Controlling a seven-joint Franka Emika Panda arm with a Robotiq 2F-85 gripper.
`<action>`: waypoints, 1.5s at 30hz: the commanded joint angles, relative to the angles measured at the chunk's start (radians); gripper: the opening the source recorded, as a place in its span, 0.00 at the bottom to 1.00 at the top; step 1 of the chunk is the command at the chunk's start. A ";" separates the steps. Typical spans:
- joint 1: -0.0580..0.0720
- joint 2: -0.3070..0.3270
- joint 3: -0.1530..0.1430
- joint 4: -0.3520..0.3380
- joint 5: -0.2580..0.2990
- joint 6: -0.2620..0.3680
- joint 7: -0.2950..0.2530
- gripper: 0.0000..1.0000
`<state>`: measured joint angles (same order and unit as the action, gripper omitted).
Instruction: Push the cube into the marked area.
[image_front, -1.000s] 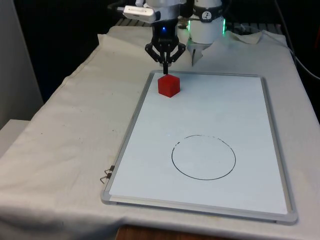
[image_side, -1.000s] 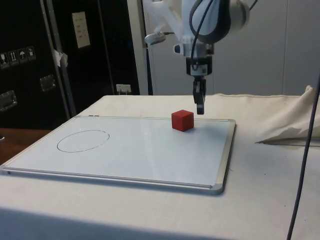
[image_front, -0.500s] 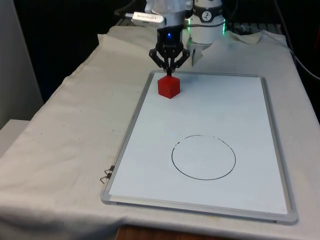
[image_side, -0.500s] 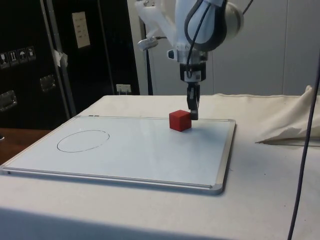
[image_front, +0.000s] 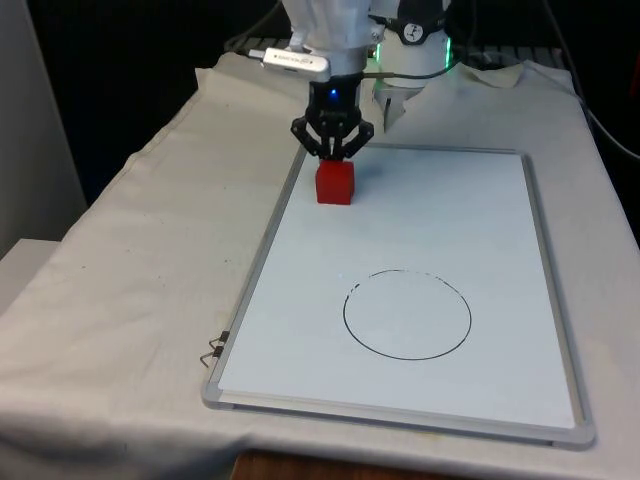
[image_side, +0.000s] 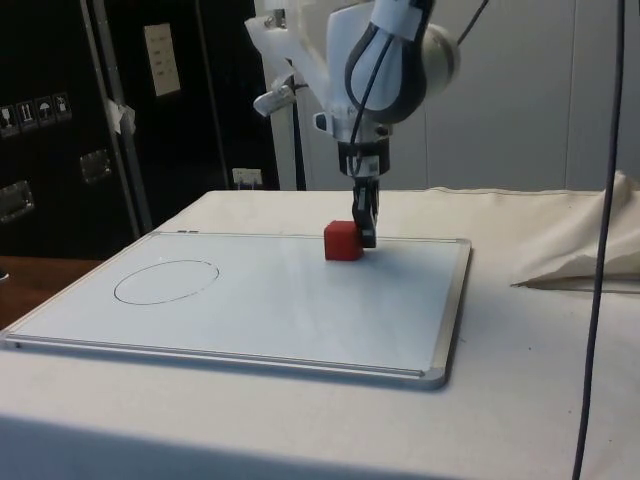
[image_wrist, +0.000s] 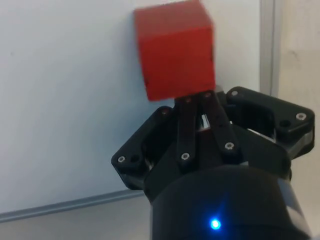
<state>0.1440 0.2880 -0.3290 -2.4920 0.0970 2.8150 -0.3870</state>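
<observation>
White-clothed table holds whiteboard (image_front: 500, 250). Gripper (image_front: 334, 157), jaws together, touches red cube (image_front: 335, 183) upper centre; drawn circle (image_front: 407, 314) well apart, push barely begun.

Claw (image_front: 334, 153) pointing down; fingers pressed together

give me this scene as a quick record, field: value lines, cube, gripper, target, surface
cube: small red cube on the whiteboard, near its far edge toward the front view's left, outside the circle
gripper: black two-finger gripper, fingers shut together, tips against the cube's far face
target: black hand-drawn circle on the near half of the board, nothing inside it
surface: white metal-framed whiteboard lying flat on the white tablecloth
task state: cube not yet in the circle
other: small metal clip on the cloth by the board's near corner
</observation>
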 joint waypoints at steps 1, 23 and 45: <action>0.000 0.007 -0.012 0.007 -0.012 0.006 0.000 0.00; 0.005 -0.005 0.021 0.057 -0.010 -0.049 -0.016 0.00; -0.002 0.109 0.096 0.235 0.047 -0.091 -0.019 0.00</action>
<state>0.1490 0.4010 -0.2430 -2.2540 0.1300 2.7270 -0.3970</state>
